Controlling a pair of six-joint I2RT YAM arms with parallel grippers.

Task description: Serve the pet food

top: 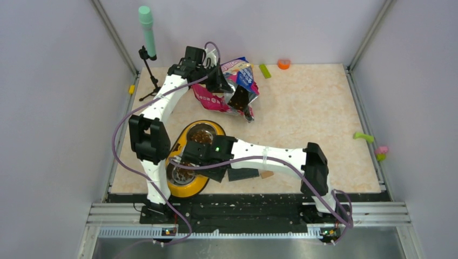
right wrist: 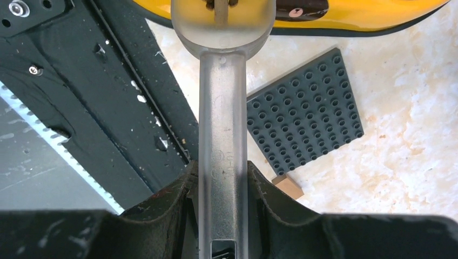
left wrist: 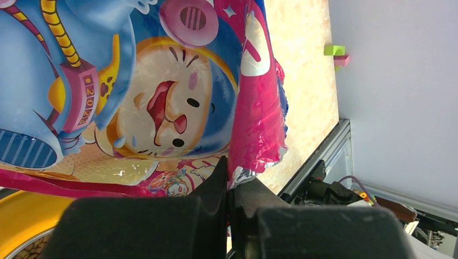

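The glossy blue-pink cartoon-cat bag [top: 237, 86] lies at the back centre, its mouth open toward the front with brown kibble [top: 238, 99] inside. My left gripper [top: 219, 81] is shut on the bag's pink edge [left wrist: 254, 140], seen in the left wrist view [left wrist: 229, 172]. A yellow double bowl [top: 186, 186] sits at the front left, with kibble in its far steel cup [top: 201, 136]. My right gripper [right wrist: 222, 172] is shut on the handle of a translucent scoop [right wrist: 222, 108], whose head reaches the yellow bowl [right wrist: 378, 16].
A dark grey studded baseplate [top: 243, 174] and a small tan block [top: 266, 174] lie just right of the bowl, under the right arm. A green-tipped stand [top: 147, 29] is at the back left. Small toys [top: 363, 137] lie along the right and back edges.
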